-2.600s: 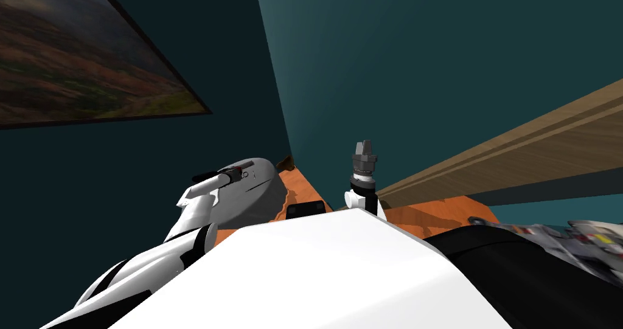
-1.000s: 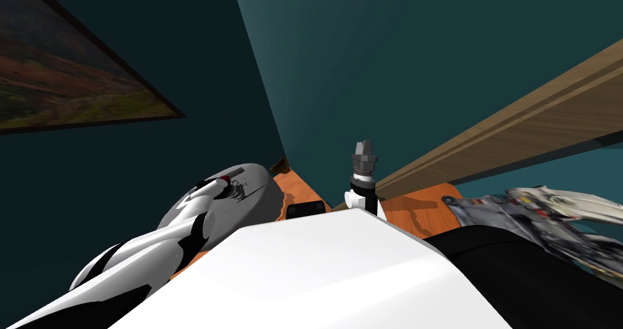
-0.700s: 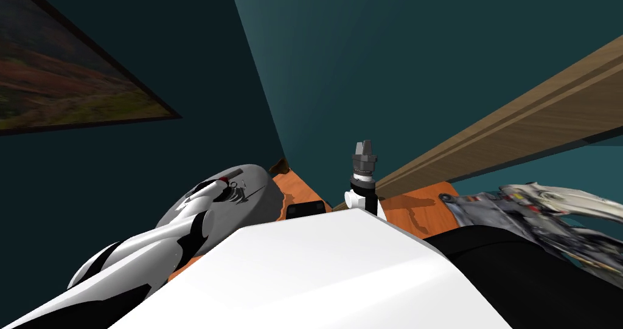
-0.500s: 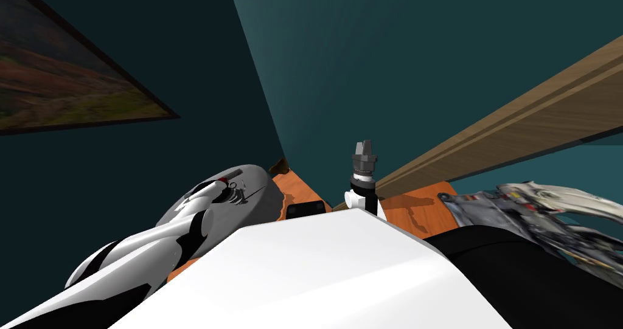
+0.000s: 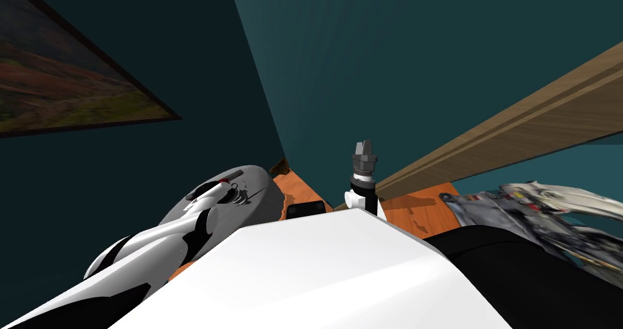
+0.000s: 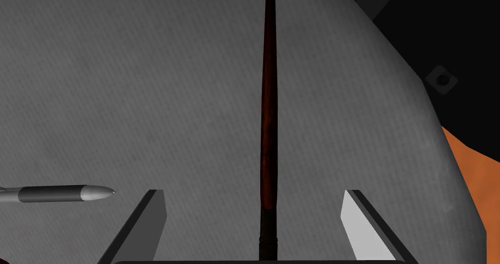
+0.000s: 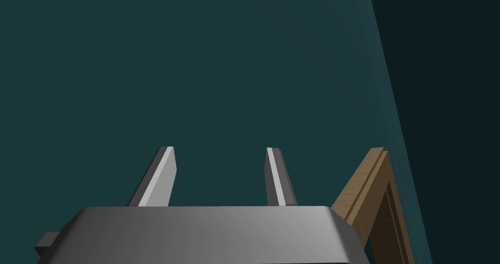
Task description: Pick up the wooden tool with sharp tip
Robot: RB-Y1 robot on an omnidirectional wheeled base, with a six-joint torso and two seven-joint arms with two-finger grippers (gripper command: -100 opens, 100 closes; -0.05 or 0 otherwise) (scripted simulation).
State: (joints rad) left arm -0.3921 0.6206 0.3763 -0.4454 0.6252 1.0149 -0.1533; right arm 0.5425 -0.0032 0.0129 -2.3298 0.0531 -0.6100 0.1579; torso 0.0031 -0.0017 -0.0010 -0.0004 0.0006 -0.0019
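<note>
The wooden tool, a slender dark red-brown rod that tapers away from the hand, lies flat on a grey, finely ribbed, round-edged pad. It runs straight between the left gripper jaws, which stand released and clear of it on both sides. A grey bullet-tipped pen lies nearby on the pad. An orange wood-grained surface borders the pad. The right gripper is raised, its jaws released.
</note>
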